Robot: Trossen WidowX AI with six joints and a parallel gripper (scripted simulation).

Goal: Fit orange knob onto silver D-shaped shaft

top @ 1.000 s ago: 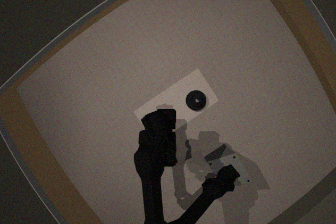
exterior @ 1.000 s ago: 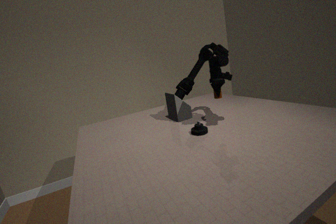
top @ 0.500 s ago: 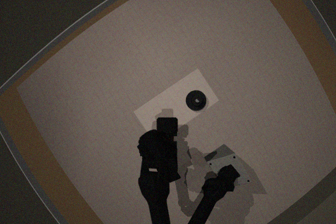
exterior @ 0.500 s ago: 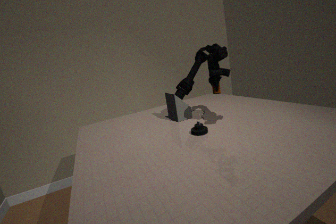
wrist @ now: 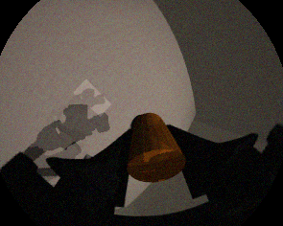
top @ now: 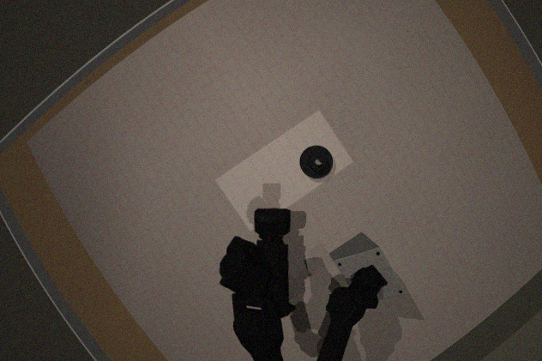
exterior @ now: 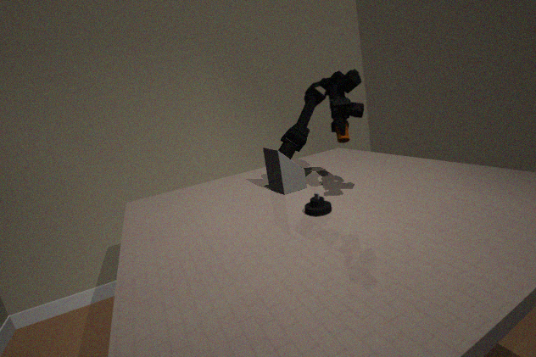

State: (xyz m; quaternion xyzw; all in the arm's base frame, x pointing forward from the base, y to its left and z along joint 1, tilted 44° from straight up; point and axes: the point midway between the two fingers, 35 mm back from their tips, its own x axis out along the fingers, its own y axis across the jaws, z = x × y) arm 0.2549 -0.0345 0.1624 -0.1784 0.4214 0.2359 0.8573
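My gripper (exterior: 342,128) (wrist: 149,129) is shut on the orange knob (exterior: 343,135) (wrist: 155,144) and holds it well above the table. In the top view the arm hides nearly all of the knob. The round black pedestal (top: 307,162) (exterior: 318,209) stands on the table with its silver shaft (top: 318,162) (exterior: 316,196) upright and bare. In the top view the gripper end of the arm is to the left of and below the pedestal. The knob's underside hole is hidden, and I cannot tell which way its flat faces.
A grey wedge-shaped block (top: 391,276) (exterior: 294,175) is by the arm's base, to the lower right of the pedestal in the top view. A lighter rectangle (top: 262,173) lies around the pedestal on the table. Arm shadows fall across part of it.
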